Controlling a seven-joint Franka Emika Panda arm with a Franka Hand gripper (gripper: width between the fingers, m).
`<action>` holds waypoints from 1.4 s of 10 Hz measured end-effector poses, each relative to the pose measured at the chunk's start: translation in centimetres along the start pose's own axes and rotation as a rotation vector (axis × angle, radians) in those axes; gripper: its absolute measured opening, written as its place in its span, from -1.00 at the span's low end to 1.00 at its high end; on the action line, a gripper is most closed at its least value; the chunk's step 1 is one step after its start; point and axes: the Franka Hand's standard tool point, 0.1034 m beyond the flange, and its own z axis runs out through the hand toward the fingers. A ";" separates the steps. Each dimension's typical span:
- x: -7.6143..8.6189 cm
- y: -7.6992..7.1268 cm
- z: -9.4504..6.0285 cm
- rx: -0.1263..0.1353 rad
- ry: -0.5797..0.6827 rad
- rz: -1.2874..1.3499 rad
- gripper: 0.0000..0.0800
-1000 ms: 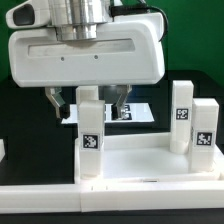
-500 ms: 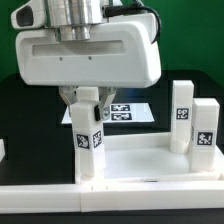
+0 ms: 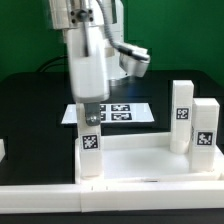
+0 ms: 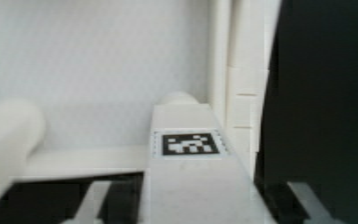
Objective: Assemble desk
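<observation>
The desk's white rimmed tabletop (image 3: 140, 165) lies flat at the front. A white leg (image 3: 90, 145) with a square tag stands upright in its corner at the exterior view's left. My gripper (image 3: 90, 115) comes down from above and is shut on the top of this leg. In the wrist view the same leg (image 4: 194, 150) runs between my grey fingers (image 4: 98, 200), with the gripper (image 4: 197, 205) over it and the tabletop (image 4: 123, 60) beyond. Two more tagged legs (image 3: 181, 115) (image 3: 204, 128) stand at the exterior view's right.
The marker board (image 3: 125, 112) lies on the black table behind the tabletop. Another white part (image 4: 7, 135) shows blurred beside the held leg in the wrist view. A green wall closes the back.
The jaws closed on the top of the leg. Then the hand turned about its vertical axis, so its narrow side now faces the exterior view. The leg stayed upright in its corner.
</observation>
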 end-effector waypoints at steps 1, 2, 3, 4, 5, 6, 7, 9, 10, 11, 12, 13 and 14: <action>0.0 0.0 0.0 0.004 -0.006 0.030 -0.29; 0.0 0.0 0.0 0.003 -0.007 0.009 -0.29; 0.0 0.1 0.0 0.002 -0.007 -0.001 -0.16; 0.1 0.1 0.0 -0.003 -0.004 -0.066 -0.16; 0.3 0.2 -0.2 -0.034 0.000 -0.350 0.31; 0.2 -0.1 -0.5 -0.031 -0.008 -0.507 0.31; 0.2 -0.1 -0.7 -0.029 -0.008 -0.573 0.56; 0.4 0.1 -0.4 -0.034 -0.008 -0.679 0.60; 0.4 0.1 -0.4 -0.034 -0.009 -0.769 0.62; 0.4 0.1 -0.4 -0.043 -0.003 -0.903 0.62; 0.1 0.0 -0.4 -0.069 0.005 -1.154 0.62; 0.0 0.1 -0.2 -0.070 -0.006 -1.268 0.62; -0.1 0.1 -0.1 -0.068 0.000 -1.226 0.55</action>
